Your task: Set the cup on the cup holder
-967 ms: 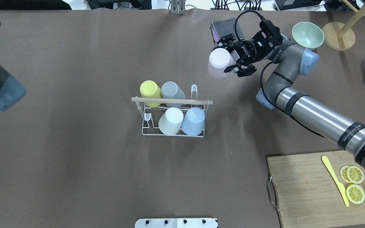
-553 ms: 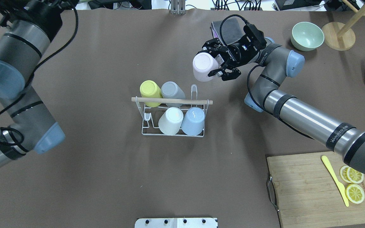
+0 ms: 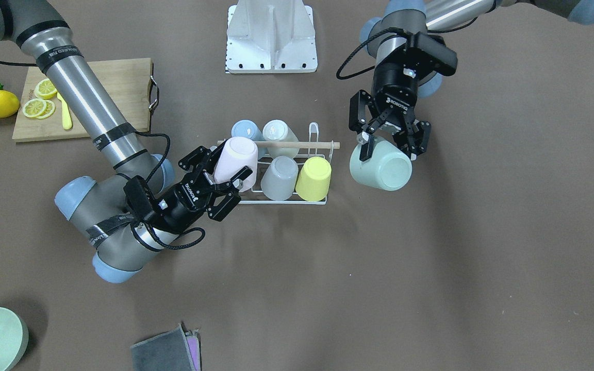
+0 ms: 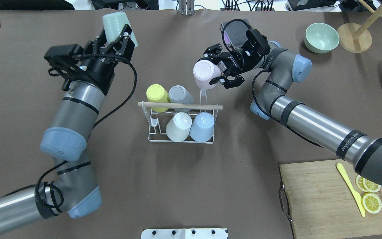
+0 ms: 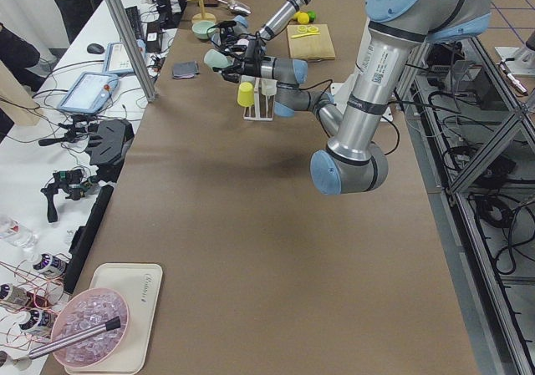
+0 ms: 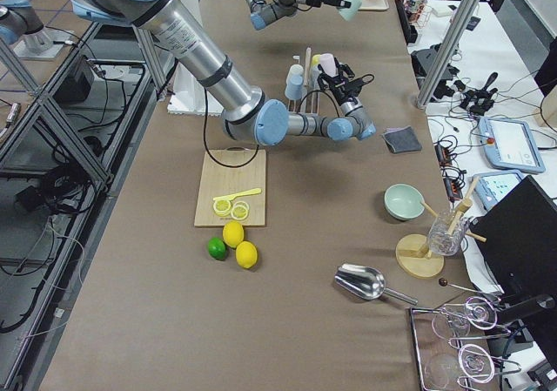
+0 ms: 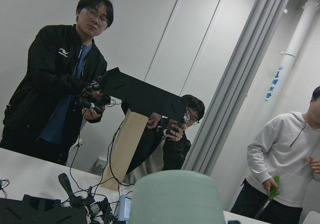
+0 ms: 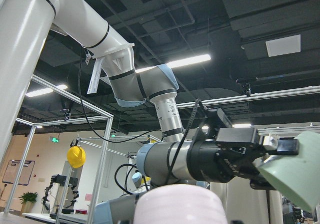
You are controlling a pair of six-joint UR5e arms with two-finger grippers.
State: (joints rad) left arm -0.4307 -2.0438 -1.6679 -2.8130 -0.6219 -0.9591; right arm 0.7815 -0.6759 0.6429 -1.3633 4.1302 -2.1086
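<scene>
Two cups hang in the air. The left claw [image 4: 112, 39] clamps a green cup [image 4: 119, 21], clear of the cup holder [image 4: 181, 106] mid-table, where four cups [image 4: 178, 126] sit. The right claw [image 4: 217, 69] grips a pink cup [image 4: 204, 71], tilted bottom-up near a free peg [image 4: 203, 94]; best to level it, centre its mouth over that peg, then lower straight.

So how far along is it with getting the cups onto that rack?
Done: yellow cup, grey cup, white cup, blue cup on the rack. In hand: right claw holds a pink cup by a free peg; left claw holds a green cup farther off. Left: seating both.
</scene>
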